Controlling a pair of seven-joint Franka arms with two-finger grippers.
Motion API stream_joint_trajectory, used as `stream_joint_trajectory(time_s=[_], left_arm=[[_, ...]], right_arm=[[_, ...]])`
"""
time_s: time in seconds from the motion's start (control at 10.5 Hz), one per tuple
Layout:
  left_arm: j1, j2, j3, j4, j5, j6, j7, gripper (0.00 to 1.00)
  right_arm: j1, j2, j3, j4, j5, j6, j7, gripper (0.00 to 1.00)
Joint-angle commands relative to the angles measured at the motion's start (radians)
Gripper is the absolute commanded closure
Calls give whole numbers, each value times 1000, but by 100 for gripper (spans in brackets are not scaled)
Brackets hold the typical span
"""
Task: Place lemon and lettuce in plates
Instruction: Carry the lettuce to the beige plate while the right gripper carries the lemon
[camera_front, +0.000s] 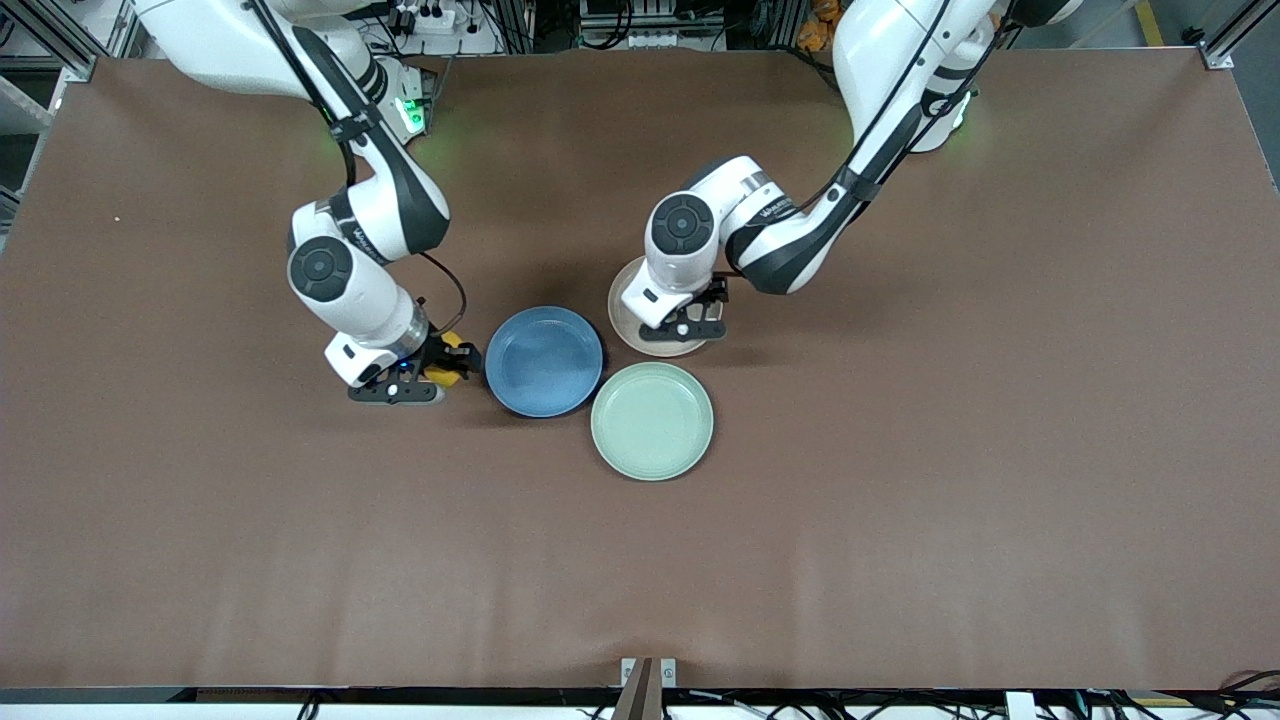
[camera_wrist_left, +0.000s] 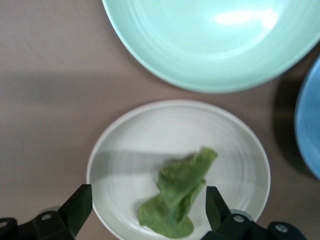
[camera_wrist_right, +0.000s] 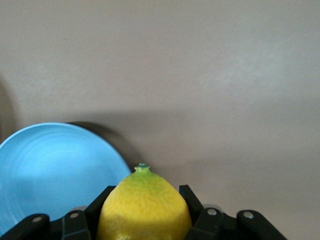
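Observation:
The lettuce (camera_wrist_left: 180, 197), a crumpled green leaf, lies in the pale beige plate (camera_front: 624, 312), which also shows in the left wrist view (camera_wrist_left: 150, 132). My left gripper (camera_front: 700, 322) hangs just over that plate. It is open, one finger on each side of the leaf, not touching it (camera_wrist_left: 147, 197). My right gripper (camera_front: 445, 362) is shut on the lemon (camera_front: 444, 375), low over the table beside the blue plate (camera_front: 545, 360), toward the right arm's end. The right wrist view shows the lemon (camera_wrist_right: 144, 205) between the fingers and the empty blue plate (camera_wrist_right: 50, 170) beside it.
A pale mint-green plate (camera_front: 652, 420) sits empty, nearer to the front camera than the blue and beige plates and close to them. It also shows in the left wrist view (camera_wrist_left: 215, 45). Bare brown table surrounds the three plates.

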Motion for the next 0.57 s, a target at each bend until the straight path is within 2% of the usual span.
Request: stream_joint_trajectory(time_s=[0.0,0.19,0.47], left_arm=[[42,-15,21,34,31,-4,-9,0],[121,-21,21,46,42,-4,59,0],[215,-41,21,46,45,-4,182,0]], right_arm=[[48,65,10,59,-14,4,90,60],[80,111,13,97,-66,5,179,60],[111,199,19,158,-206,5,329,60]])
